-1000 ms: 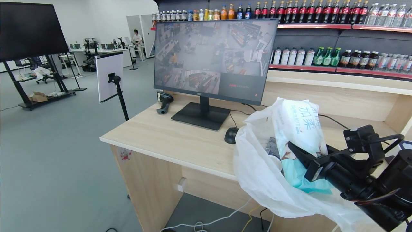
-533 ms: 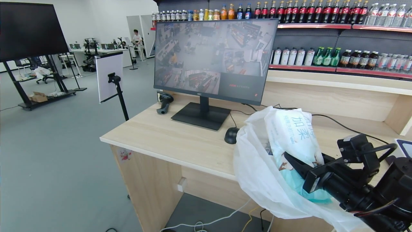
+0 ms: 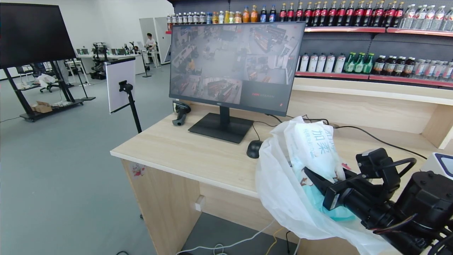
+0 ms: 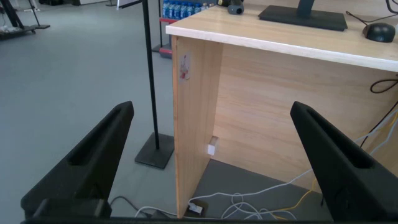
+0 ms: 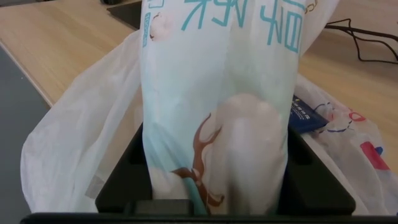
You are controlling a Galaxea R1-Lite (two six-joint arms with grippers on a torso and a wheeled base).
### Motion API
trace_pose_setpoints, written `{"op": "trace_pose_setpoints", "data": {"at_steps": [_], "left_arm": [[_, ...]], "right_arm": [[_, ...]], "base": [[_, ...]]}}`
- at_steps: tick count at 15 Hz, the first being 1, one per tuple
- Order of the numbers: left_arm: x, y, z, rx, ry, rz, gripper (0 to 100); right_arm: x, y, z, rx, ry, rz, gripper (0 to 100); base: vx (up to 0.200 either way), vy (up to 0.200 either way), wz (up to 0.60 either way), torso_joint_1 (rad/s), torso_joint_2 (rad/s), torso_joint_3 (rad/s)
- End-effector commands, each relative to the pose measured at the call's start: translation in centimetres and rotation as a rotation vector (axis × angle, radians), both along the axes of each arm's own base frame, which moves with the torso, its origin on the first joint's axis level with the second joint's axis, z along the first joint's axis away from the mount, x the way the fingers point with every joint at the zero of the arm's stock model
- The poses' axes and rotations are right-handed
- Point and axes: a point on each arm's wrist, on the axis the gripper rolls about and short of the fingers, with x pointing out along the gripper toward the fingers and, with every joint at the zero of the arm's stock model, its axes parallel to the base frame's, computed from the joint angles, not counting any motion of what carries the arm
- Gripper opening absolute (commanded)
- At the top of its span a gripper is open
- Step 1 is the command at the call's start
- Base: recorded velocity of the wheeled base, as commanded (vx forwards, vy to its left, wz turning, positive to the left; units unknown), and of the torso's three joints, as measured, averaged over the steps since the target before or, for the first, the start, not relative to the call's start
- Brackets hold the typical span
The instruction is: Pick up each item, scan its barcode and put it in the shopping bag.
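My right gripper point(image 3: 316, 178) is shut on a white and teal tissue pack point(image 3: 316, 147), holding it upright with its lower end inside the white plastic shopping bag point(image 3: 283, 193) at the desk's front right. In the right wrist view the pack point(image 5: 217, 106) sits clamped between the black fingers point(image 5: 127, 177), with the bag point(image 5: 81, 143) spread around it and a small blue packet point(image 5: 308, 115) lying inside. My left gripper point(image 4: 211, 134) hangs open and holds nothing, low beside the desk's wooden side panel point(image 4: 261, 118).
On the desk point(image 3: 184, 148) stand a monitor point(image 3: 235, 63), a black mouse point(image 3: 253, 148) next to the bag, and a handheld scanner point(image 3: 181, 112) at the far left corner. A white device point(image 3: 439, 164) sits at the right edge. A stand pole point(image 4: 149, 74) rises by the desk.
My right gripper has carried the tissue pack down and slightly left, sinking it deeper into the shopping bag. The bag's rim has shifted with it.
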Motion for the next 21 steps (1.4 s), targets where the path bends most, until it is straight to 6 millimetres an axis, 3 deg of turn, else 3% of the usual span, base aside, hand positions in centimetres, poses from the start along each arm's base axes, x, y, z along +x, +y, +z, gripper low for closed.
{"op": "trace_pose_setpoints", "data": {"at_steps": [1, 5, 6, 12, 21], "left_arm": [[0.0, 0.0, 0.0, 0.001, -0.001, 0.0, 100], [0.0, 0.0, 0.0, 0.002, -0.001, 0.0, 100], [0.0, 0.0, 0.0, 0.002, -0.001, 0.0, 100], [0.0, 0.0, 0.0, -0.001, -0.001, 0.0, 100], [0.0, 0.0, 0.0, 0.001, -0.001, 0.0, 100]], "right_arm": [[0.7, 0.1, -1.0, -0.019, 0.04, -0.012, 0], [0.9, -0.5, -0.9, -0.011, 0.038, -0.035, 0], [0.8, -0.6, -1.0, -0.013, 0.042, -0.037, 100], [1.0, -0.5, -0.6, -0.001, 0.025, -0.04, 100], [0.4, -1.6, 1.7, 0.039, -0.065, -0.07, 100]], "base": [[0.0, 0.0, 0.0, 0.0, 0.0, 0.0], [0.0, 0.0, 0.0, 0.0, 0.0, 0.0], [0.0, 0.0, 0.0, 0.0, 0.0, 0.0], [0.0, 0.0, 0.0, 0.0, 0.0, 0.0], [0.0, 0.0, 0.0, 0.0, 0.0, 0.0]]}}
